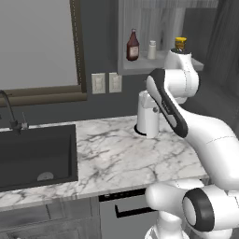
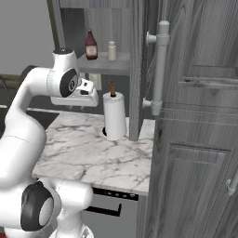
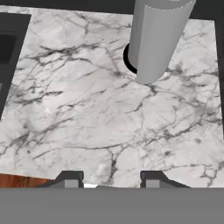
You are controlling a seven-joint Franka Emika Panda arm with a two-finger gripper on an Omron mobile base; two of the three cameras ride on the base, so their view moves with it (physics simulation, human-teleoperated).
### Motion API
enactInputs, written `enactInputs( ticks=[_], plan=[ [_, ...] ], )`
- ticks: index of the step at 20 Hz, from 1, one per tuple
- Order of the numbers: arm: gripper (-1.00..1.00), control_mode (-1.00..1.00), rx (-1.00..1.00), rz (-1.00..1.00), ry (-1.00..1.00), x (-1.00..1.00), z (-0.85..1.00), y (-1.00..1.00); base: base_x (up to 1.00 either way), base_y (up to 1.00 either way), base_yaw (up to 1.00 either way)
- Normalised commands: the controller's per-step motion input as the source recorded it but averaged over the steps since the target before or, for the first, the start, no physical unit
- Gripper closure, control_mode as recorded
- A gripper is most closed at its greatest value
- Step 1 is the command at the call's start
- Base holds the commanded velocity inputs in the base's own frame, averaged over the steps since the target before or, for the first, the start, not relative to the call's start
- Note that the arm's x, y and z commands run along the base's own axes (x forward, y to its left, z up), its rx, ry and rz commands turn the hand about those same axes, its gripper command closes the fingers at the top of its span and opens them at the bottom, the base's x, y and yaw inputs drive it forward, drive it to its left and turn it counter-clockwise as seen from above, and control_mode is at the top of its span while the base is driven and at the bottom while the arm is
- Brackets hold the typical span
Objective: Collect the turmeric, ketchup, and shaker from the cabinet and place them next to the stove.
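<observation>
marble table with sink, towel roll and wall fittings

a white paper-towel roll (image 1: 148, 119) stands upright on a dark round base near the back edge of the white, grey-veined marble table (image 1: 112, 158). a black sink (image 1: 37, 156) is sunk into the table's left part, with a dark faucet (image 1: 11, 114) at its back edge. two pale wall switch plates (image 1: 106, 83) sit side by side above the back edge, beside a brown-framed window (image 1: 39, 46). tall grey wood-grain doors (image 2: 195, 139) with a pale bar handle (image 2: 159, 69) rise at the table's right edge.
</observation>
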Motion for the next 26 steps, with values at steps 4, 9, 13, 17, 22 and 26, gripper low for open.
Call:
enactInputs(
  ticks=[4, 9, 13, 17, 22, 26],
  plan=[
    [-1.00, -1.00, -0.03, 0.02, -0.01, -0.32, -0.01, 0.00, 0.00, 0.00, 0.00],
    [-1.00, -1.00, 0.00, 0.01, -0.34, -0.85, 0.00, -0.01, 0.00, 0.00, 0.00],
    [-1.00, -1.00, 0.00, -0.08, -0.52, -0.69, 0.20, -0.03, 0.00, 0.00, 0.00],
    [-1.00, -1.00, -0.01, -0.15, -0.55, -0.35, 0.46, -0.08, 0.00, 0.00, 0.00],
    [-1.00, -1.00, 0.00, -0.19, -0.48, -0.03, 0.57, -0.06, 0.00, 0.00, 0.00],
    [-1.00, -1.00, 0.00, -0.18, -0.38, 0.04, 0.62, -0.06, 0.00, 0.00, 0.00]
  ],
)
